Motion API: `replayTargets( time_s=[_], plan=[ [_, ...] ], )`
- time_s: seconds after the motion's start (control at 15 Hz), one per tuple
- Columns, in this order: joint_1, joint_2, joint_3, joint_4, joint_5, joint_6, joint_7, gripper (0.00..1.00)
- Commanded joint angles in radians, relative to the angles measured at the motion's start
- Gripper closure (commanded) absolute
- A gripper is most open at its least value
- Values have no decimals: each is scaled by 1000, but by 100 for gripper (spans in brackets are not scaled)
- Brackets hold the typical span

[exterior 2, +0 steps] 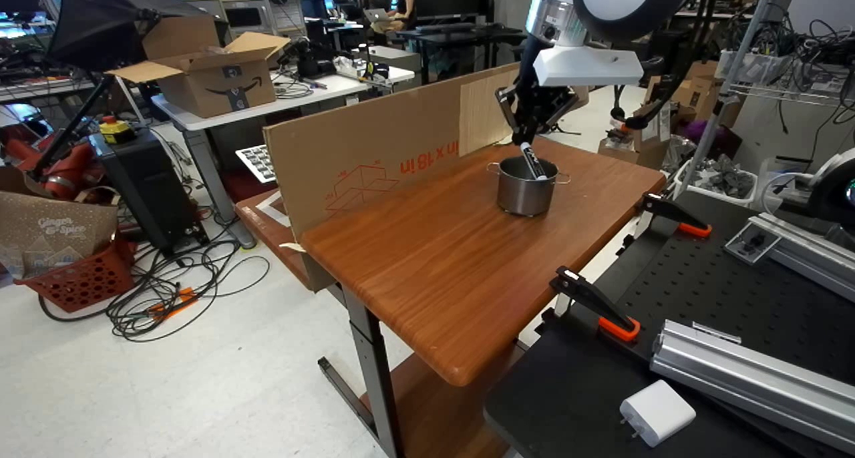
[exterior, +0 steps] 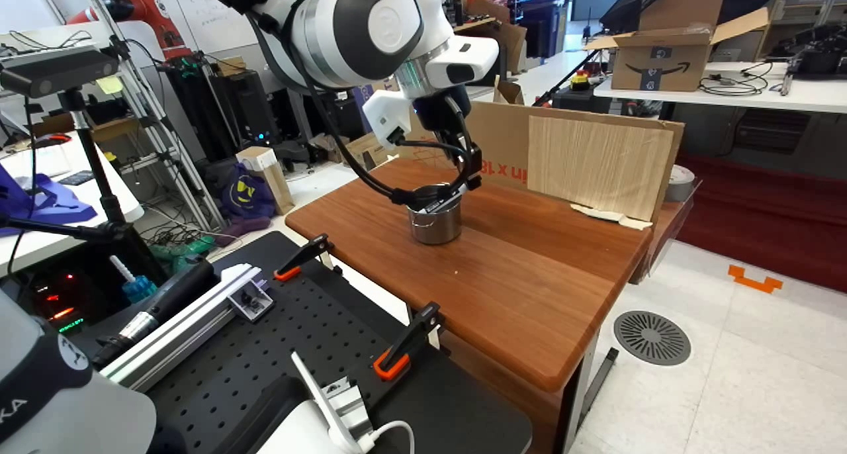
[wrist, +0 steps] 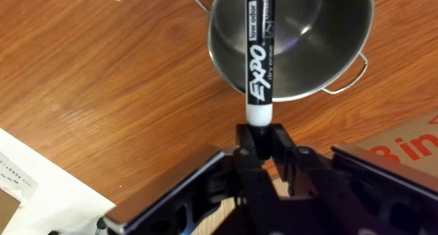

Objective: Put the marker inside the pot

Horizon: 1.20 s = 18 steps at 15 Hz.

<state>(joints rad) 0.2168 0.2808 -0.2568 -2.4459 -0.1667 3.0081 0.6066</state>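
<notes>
Claw (wrist: pixel 262 137) pinches Expo dry-erase marker (wrist: pixel 260 53) by its dark end, free end aslant at mouth of metal pot (exterior 2: pixel 524 199); so release drops it inside, I'd guess.

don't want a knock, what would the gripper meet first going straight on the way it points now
Most likely the pot: the gripper points down toward it, and the marker in the jaws slants over its opening. Depth leaves the exact contact spot unclear.
</notes>
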Motion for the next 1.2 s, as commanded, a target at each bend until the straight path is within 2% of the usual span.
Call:
replayTargets(
  time_s=[0.0,0.4,0.53,0.67,0.87,0.93,1.13],
  plan=[
    [26,30,-24,24,12,15,-12,55],
    [4,28,-3,34,42,-2,-37,12],
    [-10,11,10,29,58,-13,-55,0],
    [-32,-20,34,15,83,-27,-90,0],
    [-111,-125,130,-37,179,-62,-223,0],
    [-46,-38,58,11,120,-13,-130,0],
    [-87,-107,104,-24,156,-45,-189,0]
  ],
)
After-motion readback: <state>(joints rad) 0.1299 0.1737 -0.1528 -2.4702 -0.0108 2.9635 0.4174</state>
